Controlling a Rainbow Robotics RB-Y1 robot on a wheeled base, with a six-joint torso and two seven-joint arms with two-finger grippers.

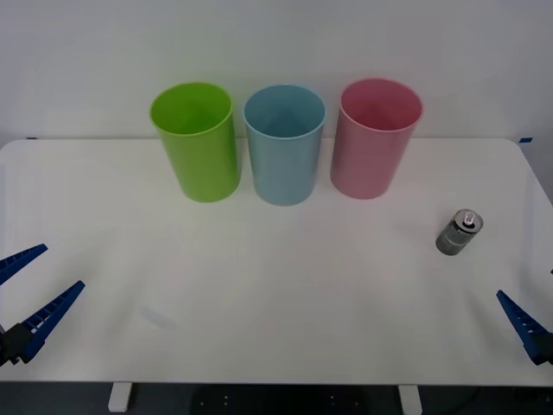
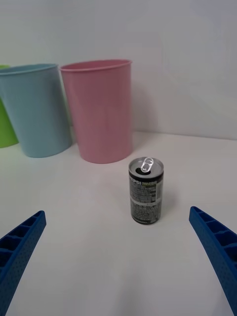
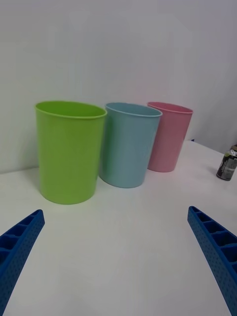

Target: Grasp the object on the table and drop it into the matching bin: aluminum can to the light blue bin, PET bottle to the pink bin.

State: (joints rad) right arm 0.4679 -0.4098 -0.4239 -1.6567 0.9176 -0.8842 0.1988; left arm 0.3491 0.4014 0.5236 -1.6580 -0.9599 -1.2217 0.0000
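A lime green bin point(image 1: 196, 138) is seen standing upright near the far edge of the tabletop, at the left end of a row. A plain white wall point(image 1: 276, 43) is seen behind.

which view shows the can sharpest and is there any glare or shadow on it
Right wrist view: the can stands sharp enough to show label print, its silver top catching a bright highlight, with a faint soft shadow on the table. Front view: the can is small, top glinting, label unreadable. Left wrist view: it sits at the edge, dark and blurred. Lighting is even and diffuse.
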